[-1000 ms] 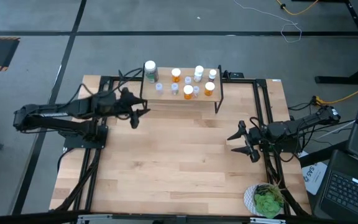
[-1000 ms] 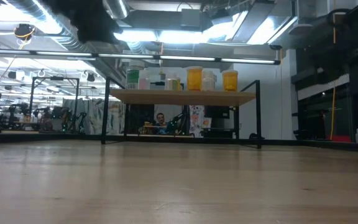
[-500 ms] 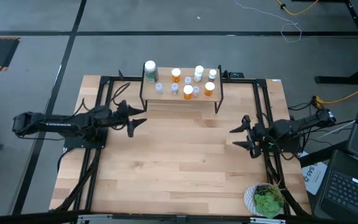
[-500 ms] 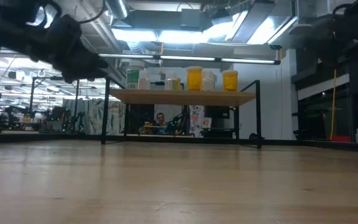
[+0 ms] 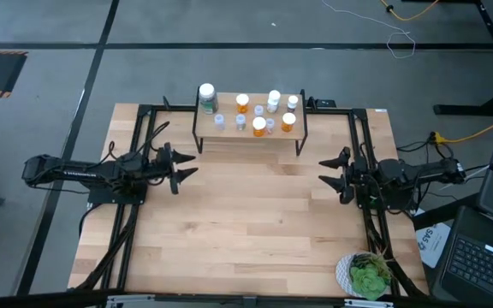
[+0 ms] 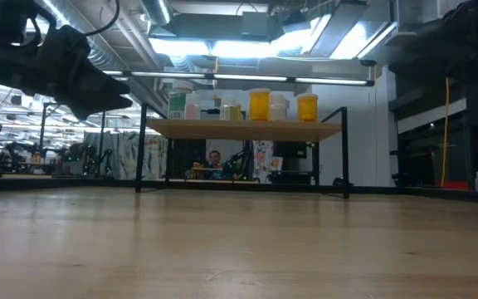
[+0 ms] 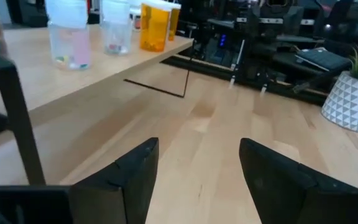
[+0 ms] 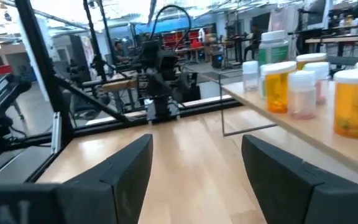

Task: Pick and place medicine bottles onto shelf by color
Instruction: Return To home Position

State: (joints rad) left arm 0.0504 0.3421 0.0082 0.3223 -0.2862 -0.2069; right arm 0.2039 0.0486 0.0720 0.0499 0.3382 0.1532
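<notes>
Bottles stand on the shelf; left gripper and right gripper hang clear, fingers spread, empty, seemingly homing.

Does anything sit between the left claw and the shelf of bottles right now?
Nothing visible does. The open left claw hangs near the left end of the shelf, with only bare tabletop between them. The medicine bottles stand on the shelf. The right claw waits open near the table's right side.

No text is legible. Pale lettering on the left arm, the green label on the large bottle and print on the white sheet beside the table — all unreadable.
</notes>
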